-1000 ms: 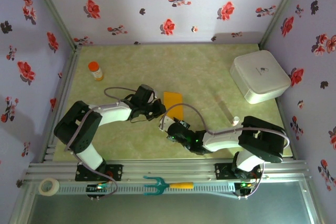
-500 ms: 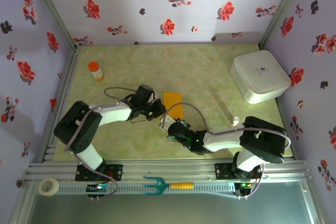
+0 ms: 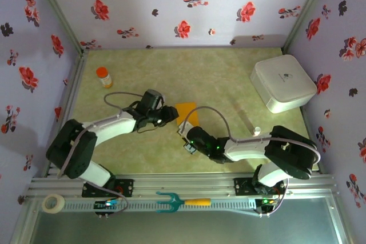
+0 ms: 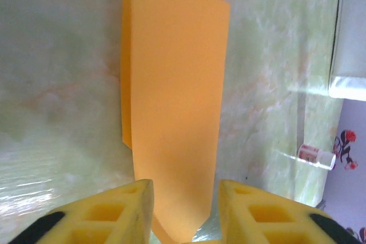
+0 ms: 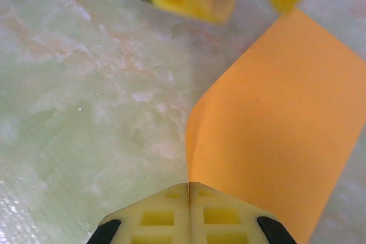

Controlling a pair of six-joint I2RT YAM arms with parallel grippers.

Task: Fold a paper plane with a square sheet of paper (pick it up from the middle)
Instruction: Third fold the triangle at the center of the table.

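Orange-yellow and folded to a narrow strip, the square sheet of paper point(image 3: 187, 112) lies at the middle of the top view on the green marbled table point(image 3: 229, 78).

The right gripper point(image 5: 189, 207) is closed tight. Its 2 fingers meet at the bottom of its wrist view, just where the sheet's near corner runs into them, so it looks pinched on that corner.

The left gripper point(image 4: 186, 212) stands partly apart at the bottom of its view. The strip's end lies loose between its fingers, and it grips nothing.

To do this step well, I judge the right should hold the corner low and steady while the left backs off without dragging the strip. A tug could spring the fold open.

Against 1 second earlier, the left jaws have parted and the right have closed. The left arm's elbow sits further toward the lower left, and the strip looks shorter and tilted.
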